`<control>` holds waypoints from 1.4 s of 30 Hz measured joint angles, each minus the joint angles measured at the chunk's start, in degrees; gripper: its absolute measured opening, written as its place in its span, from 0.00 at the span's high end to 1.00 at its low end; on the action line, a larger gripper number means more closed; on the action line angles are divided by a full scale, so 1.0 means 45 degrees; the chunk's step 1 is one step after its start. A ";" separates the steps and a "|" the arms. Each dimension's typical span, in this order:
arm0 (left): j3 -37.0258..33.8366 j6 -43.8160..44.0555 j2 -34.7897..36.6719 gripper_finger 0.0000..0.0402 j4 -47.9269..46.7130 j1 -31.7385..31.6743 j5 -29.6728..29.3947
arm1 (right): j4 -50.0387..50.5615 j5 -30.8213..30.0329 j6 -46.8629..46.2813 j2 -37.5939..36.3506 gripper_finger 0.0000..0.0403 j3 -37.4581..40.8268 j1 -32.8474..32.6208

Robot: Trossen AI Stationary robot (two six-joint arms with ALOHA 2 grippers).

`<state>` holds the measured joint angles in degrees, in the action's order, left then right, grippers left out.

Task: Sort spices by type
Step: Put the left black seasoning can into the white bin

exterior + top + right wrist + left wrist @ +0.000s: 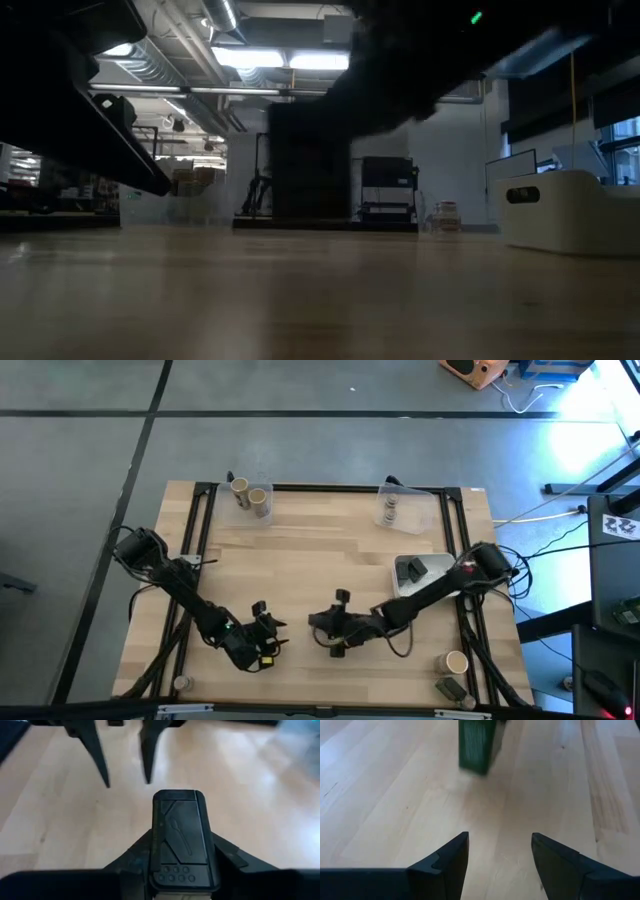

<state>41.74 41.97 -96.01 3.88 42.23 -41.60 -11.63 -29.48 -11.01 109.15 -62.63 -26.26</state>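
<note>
- Holding a dark grey boxy pack (181, 840) between its two fingers, the right claw (331, 632) sits low over the middle of the counter (320, 560), toward the near edge; in the right wrist view the pack stands upright between the fingers, its embossed lid facing the camera.
- The left claw (268, 628) hangs just beside it over the same stretch of counter, its fingers (451, 862) set apart at a middling width with nothing between them, only bare wood.
- The two claws face one another, close but apart; in the left wrist view the held pack appears ahead as a dark upright block, and in the right wrist view the left claw's two pointed fingers show beyond the pack.
- Two tan cylinders (250, 495) with pale round tops lie in a clear plastic tray (222, 490) at the far left corner.
- Small grey-capped jars (390, 510) stand in another clear tray (420, 500) at the far right.
- A white rectangular dish (440, 560) on the right side holds more dark grey packs (411, 569), just beside the right arm.
- One tan cylinder (455, 661) stands near the right front corner, with another dark pack (450, 688) beside it at the edge.
- A small grey-capped jar (180, 682) sits at the left front corner.
</note>
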 joint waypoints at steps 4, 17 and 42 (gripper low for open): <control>0.0000 0.0007 0.0000 0.51 0.0027 -0.0063 -0.0045 | 0.2219 -0.1829 -0.0466 -0.1362 0.70 -0.0005 -0.0534; 0.0000 0.0070 -0.0010 0.51 0.0027 -0.0086 -0.0049 | 1.3115 -0.6186 -0.8743 -0.4821 0.70 0.0000 -0.1755; 0.0000 0.0522 -0.0015 0.51 0.0024 -0.0499 -0.0370 | 2.0789 -0.3308 -2.2304 -0.5083 0.70 0.2823 -0.4421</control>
<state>41.74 44.31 -96.07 3.99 39.99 -43.27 81.92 -44.36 -111.38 86.28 -49.93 -46.15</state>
